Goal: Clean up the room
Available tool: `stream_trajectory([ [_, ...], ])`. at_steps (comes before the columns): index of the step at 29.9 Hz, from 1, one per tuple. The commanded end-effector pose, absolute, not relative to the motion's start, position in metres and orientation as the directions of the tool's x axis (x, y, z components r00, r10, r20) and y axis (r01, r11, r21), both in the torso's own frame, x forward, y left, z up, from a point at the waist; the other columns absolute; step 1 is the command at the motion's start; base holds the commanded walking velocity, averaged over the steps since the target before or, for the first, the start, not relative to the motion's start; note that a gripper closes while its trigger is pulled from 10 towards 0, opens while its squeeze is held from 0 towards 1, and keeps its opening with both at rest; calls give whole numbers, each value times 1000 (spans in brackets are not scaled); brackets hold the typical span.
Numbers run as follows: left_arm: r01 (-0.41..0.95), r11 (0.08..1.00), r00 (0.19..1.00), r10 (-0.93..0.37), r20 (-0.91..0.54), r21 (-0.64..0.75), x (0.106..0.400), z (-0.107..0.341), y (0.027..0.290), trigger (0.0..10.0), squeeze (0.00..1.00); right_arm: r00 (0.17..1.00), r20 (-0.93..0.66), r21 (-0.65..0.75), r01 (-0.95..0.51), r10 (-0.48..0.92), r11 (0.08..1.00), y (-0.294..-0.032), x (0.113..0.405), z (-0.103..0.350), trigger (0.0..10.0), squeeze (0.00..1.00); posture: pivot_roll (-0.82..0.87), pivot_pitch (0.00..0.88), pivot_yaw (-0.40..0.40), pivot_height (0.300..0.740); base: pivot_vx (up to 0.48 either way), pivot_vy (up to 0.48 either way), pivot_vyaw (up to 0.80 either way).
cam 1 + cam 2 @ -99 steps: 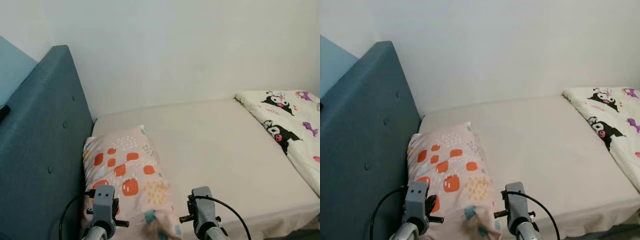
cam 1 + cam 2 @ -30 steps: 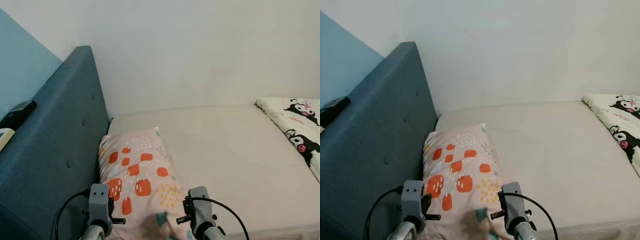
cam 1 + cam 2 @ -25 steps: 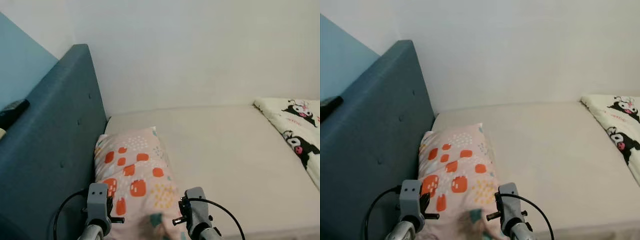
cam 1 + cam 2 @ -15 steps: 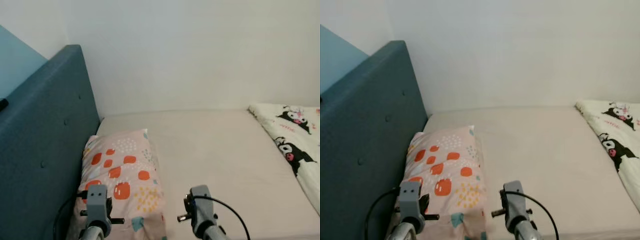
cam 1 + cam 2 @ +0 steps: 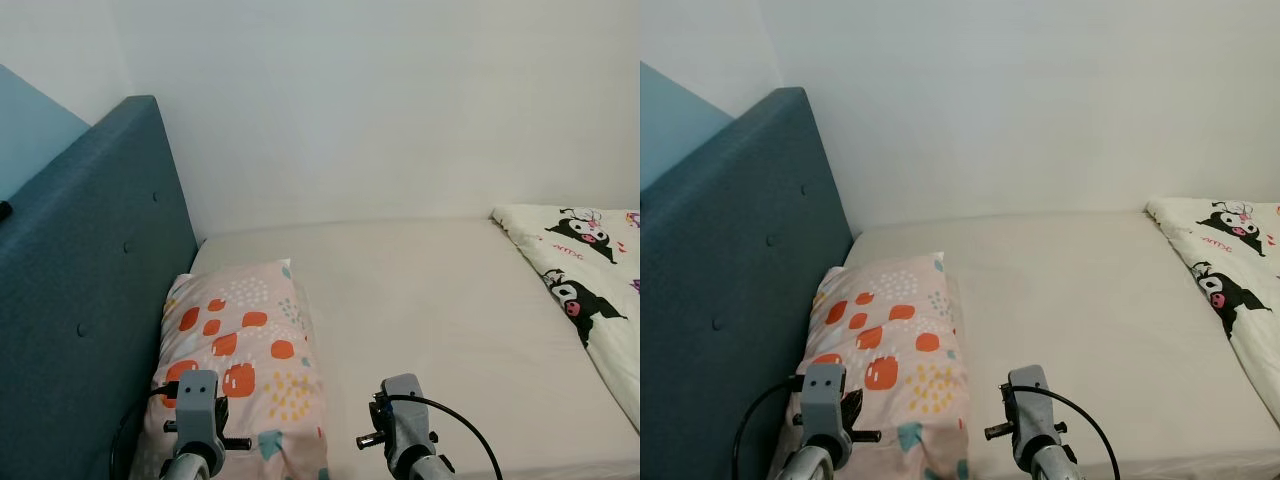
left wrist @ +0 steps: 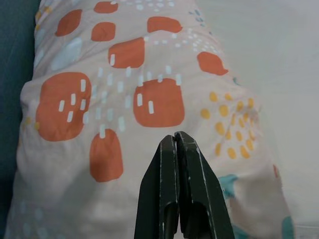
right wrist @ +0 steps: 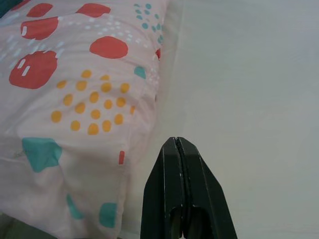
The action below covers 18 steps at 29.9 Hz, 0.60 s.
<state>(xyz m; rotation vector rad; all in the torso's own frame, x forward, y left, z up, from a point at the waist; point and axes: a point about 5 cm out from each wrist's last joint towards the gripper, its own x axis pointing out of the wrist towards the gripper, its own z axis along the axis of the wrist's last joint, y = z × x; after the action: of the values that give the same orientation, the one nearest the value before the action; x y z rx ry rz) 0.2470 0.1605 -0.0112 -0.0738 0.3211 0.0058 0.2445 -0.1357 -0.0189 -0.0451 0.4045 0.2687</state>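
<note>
Pink pillow [image 5: 240, 355] beside teal headboard [image 5: 85, 290]

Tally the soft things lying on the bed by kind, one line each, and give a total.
Pillow with orange blotches: 1
Cartoon-print blanket: 1
Total: 2
</note>
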Motion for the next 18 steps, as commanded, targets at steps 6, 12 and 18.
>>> stream_trajectory([
  [6,23,999,944,-38,-329,-49,246,-13,162,10000,0,877,-410,26,-261,248,965,-134,241,-22,10000,0,10,33,-10,740,0,320,0],
  [12,44,999,952,-48,-302,-21,247,-10,162,10000,0,880,-413,21,-250,236,968,-136,240,-23,10000,0,12,37,-10,740,0,160,0],
  [18,52,999,950,-55,-307,-18,244,-12,162,10000,0,881,-418,16,-238,223,971,-139,238,-25,10000,0,11,39,-9,740,0,0,0],
])
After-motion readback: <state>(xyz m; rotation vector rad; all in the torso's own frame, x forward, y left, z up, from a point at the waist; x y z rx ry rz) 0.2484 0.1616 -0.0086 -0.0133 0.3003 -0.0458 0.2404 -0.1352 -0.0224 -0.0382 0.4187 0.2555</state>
